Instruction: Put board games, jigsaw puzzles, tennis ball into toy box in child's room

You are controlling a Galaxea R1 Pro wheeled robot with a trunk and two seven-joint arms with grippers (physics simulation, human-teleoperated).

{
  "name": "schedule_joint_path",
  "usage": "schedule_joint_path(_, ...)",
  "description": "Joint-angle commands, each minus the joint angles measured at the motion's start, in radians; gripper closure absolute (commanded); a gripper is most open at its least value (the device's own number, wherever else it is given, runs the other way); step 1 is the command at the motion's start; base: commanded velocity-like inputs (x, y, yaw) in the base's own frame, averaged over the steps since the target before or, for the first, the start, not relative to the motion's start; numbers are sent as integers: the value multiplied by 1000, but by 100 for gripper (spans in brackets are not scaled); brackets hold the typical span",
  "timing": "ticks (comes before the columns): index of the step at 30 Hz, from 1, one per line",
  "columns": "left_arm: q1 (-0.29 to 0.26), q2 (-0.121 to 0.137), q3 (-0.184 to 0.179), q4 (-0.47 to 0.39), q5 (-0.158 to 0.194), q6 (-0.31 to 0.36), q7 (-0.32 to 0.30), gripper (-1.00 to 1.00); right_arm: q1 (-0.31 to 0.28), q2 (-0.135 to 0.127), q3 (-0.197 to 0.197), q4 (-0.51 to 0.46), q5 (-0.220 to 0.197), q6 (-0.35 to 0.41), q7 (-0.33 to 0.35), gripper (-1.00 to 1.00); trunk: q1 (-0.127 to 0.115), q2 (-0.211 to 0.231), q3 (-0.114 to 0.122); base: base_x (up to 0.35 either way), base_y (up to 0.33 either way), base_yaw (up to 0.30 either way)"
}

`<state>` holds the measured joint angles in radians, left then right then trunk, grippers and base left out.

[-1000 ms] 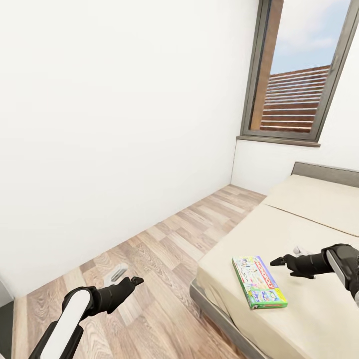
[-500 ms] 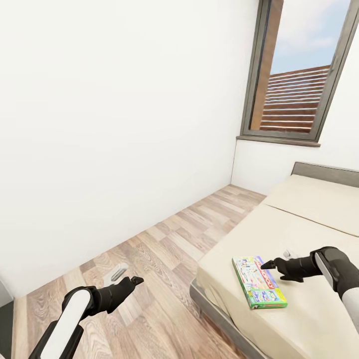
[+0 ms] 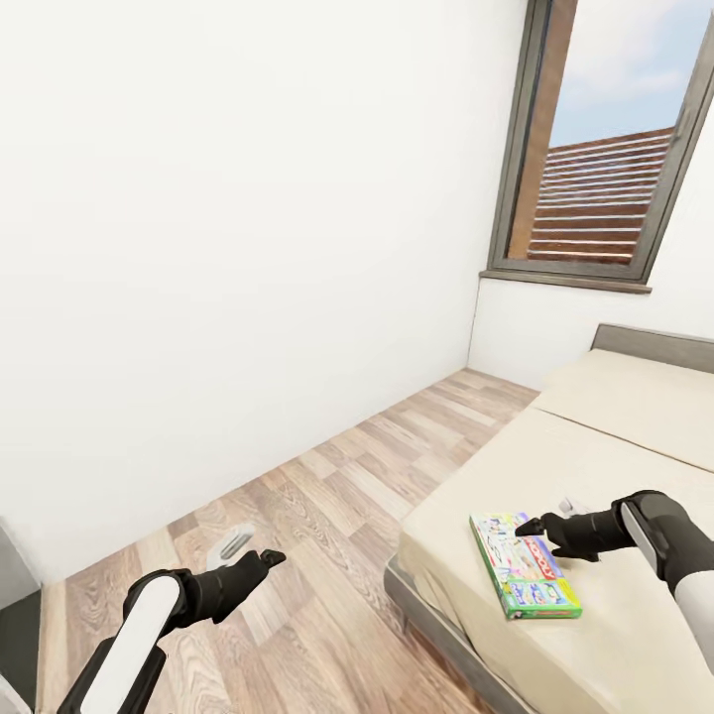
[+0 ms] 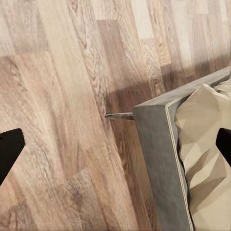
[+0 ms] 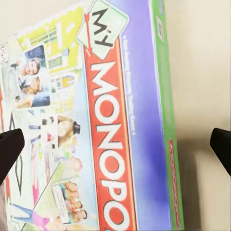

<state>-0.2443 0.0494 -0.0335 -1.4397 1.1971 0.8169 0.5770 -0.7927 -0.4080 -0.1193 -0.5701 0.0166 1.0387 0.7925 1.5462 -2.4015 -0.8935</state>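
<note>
Reaching out over the bed [image 3: 635,635], the right gripper [image 3: 531,526] is hanging just above the far long edge of a board game [image 3: 524,563], a flat "My Monopoly" box lying face up near the bed's foot corner, close to the mattress edge that borders the wooden floor [image 3: 327,516]. Its fingers are standing spread, their dark tips [image 5: 9,147] showing at opposite sides of the right wrist view with the printed lid [image 5: 110,139] between them, so nothing is being gripped yet. That wide spread is probably there because the box is broad and thin; taking it by one long edge looks like the likeliest hold, and the soft bedding may be giving a finger room to slip under.

The left gripper [image 3: 263,563] is idling low over the floor beside the bed, released and carrying nothing; its wrist camera is looking down at the planks and the grey corner of the bed frame [image 4: 161,144]. It seems to be parked there to keep out of the working arm's way.

A window [image 3: 595,149] is lighting the far wall.
</note>
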Motion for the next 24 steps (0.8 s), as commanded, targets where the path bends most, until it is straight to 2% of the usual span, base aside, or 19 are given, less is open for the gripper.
schedule_joint_path(1,-1,1,-2,-1,10,-1,11,-100,1,1,-2,1,-4,8,2,-100,0,0,-1,0,0,198)
schedule_joint_path(18,-1,1,-2,-1,10,0,11,-100,1,4,-2,1,-6,8,5,-100,0,0,-1,0,0,245)
schedule_joint_path(24,-1,1,-2,-1,10,-1,11,-100,1,3,-2,1,-5,8,5,-100,0,0,-1,0,0,148)
